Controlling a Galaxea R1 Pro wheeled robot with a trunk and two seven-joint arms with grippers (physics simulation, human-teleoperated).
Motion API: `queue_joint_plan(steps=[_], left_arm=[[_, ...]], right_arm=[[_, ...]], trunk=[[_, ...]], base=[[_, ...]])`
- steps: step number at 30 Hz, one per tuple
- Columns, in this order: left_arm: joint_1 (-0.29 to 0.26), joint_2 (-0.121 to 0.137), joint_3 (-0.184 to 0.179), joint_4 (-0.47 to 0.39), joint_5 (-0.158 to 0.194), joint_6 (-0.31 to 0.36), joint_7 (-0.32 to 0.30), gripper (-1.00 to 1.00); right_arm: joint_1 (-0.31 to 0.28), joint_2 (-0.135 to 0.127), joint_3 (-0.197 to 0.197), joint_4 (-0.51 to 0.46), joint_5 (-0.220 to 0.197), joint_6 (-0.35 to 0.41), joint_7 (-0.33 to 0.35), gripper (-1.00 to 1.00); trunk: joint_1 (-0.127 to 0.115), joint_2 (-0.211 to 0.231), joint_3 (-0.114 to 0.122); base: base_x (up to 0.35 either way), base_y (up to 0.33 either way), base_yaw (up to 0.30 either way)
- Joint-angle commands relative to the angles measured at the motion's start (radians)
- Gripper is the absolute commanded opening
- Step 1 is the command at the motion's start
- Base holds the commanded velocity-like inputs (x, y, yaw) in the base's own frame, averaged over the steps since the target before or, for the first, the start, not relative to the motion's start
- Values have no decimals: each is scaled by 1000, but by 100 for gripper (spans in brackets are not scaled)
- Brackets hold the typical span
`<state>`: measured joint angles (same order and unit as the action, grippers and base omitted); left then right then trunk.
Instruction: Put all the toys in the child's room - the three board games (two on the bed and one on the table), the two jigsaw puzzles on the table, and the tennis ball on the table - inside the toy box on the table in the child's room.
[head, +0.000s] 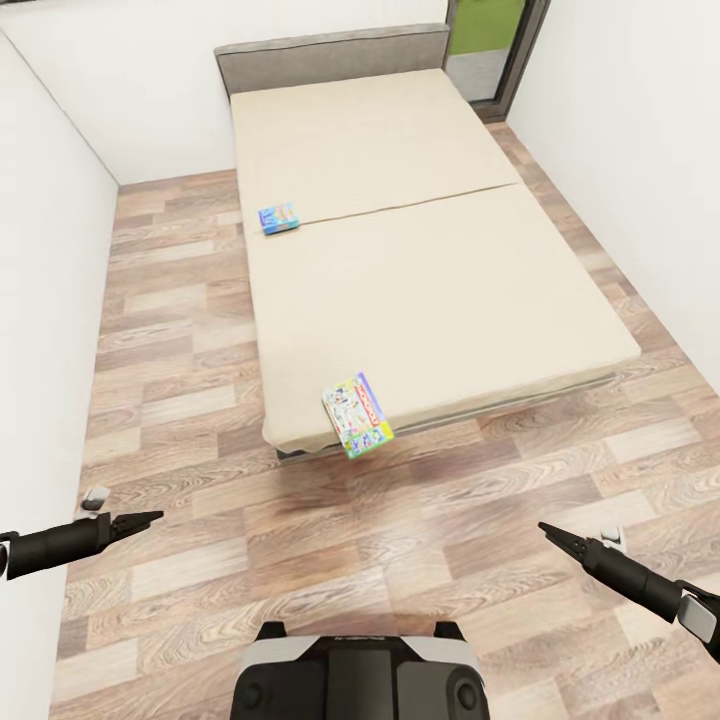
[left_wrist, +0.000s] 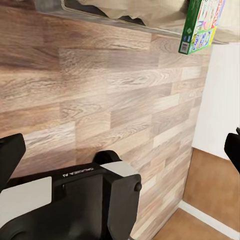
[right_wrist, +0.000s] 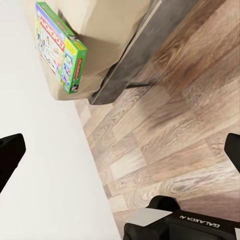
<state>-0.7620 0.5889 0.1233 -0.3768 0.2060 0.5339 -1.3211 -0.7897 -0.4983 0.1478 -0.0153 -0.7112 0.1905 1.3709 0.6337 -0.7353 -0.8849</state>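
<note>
Two board games lie on the beige bed (head: 430, 280). A small blue one (head: 279, 218) rests near the bed's left edge, halfway up. A larger green one (head: 358, 415) hangs over the near corner at the bed's foot; it also shows in the left wrist view (left_wrist: 200, 25) and the right wrist view (right_wrist: 59, 47). My left gripper (head: 142, 520) hovers low over the floor at the left, open and empty, its fingers (left_wrist: 10, 157) spread wide. My right gripper (head: 556, 536) hovers at the right, also open and empty, fingers (right_wrist: 10, 157) far apart. Both are well short of the bed.
White walls close in on both sides of the wooden floor (head: 300, 560). A grey headboard (head: 330, 55) stands at the far end, with a dark-framed doorway (head: 495, 50) to its right. My own base (head: 360, 675) sits at the lower edge.
</note>
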Motion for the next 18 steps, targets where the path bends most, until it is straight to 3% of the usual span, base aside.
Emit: queue_joint_plan(steps=[1, 9, 18], left_arm=[[0, 0, 1, 0, 1, 11, -3, 100], [0, 4, 1, 1, 3, 11, -9, 100], [0, 5, 2, 0, 5, 30, -10, 100]], right_arm=[[0, 0, 9, 0, -10, 11, 3, 100], [0, 0, 8, 0, -10, 10, 4, 100], [0, 0, 8, 0, -10, 10, 4, 100]], trunk=[[0, -1, 1], [0, -1, 14], [35, -64, 0]], base=[[0, -1, 62], [0, 0, 63], [0, 0, 63]])
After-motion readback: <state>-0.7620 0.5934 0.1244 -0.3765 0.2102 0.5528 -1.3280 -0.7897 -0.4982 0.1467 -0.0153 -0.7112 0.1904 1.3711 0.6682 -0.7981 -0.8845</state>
